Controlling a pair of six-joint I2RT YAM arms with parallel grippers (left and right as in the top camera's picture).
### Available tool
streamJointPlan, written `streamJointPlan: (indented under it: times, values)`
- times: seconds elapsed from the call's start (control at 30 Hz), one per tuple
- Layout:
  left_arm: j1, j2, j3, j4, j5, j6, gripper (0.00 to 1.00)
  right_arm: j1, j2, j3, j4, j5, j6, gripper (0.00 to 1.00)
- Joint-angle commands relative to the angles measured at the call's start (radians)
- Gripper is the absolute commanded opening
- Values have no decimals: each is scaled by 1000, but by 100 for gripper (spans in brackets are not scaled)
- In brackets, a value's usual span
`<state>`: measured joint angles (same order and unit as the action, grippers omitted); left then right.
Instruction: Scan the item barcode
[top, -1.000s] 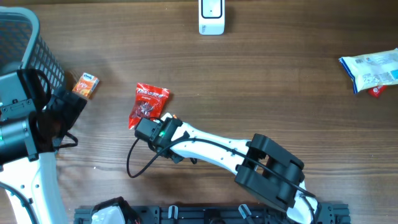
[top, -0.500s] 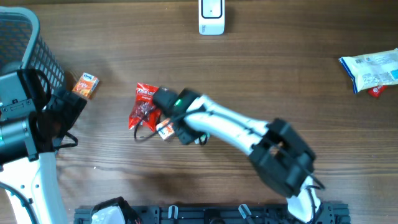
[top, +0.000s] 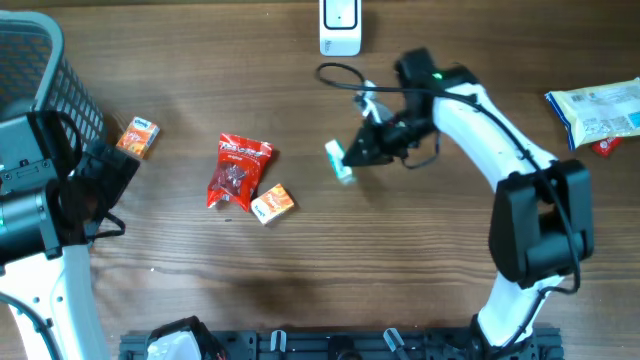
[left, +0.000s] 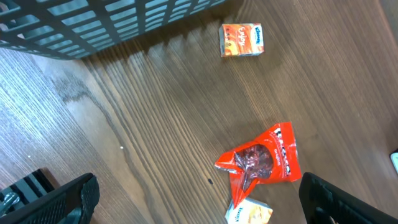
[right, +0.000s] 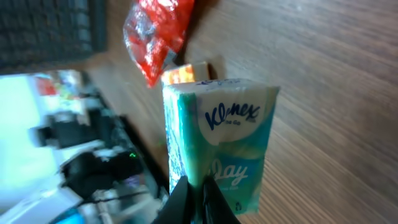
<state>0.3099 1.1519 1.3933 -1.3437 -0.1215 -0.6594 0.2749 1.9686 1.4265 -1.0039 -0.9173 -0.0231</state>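
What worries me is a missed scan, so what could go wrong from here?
1. In the right wrist view the right jaws seem to pinch the tissue pack only at one thin edge, so the soft pack may twist or slip.
2. No barcode shows in any view, so the face turned toward the scanner may be the wrong one.
3. The arm's cable loops just below the scanner and could snag or block it.

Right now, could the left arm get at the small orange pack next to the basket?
Probably yes. The orange pack lies on the table close to the left tool, which is open and empty, and nothing sits between them.
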Motion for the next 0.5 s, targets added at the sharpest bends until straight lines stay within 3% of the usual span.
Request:
streamJointPlan:
  times: [0.0, 0.2, 0.33, 0.37, 0.43, 0.47]
  values:
    - [7, -3, 0, 4, 8, 0, 100, -34, -9, -182, 94, -295, -48, 4]
    - [7, -3, 0, 5, 8, 1, 100, -45, -9, -401, 410, -355, 192, 4]
    - [7, -3, 0, -1, 8, 1, 100, -45, -9, -444, 517, -257, 316, 5]
    - [7, -3, 0, -1, 8, 1, 100, -45, -9, -443, 518, -224, 325, 9]
    - [7, -4, 0, -1, 8, 1, 100, -45, -9, -443, 515, -90, 362, 28]
    - [7, -3, 0, -1, 8, 1, 100, -45, -9, -443, 508, -18, 377, 42]
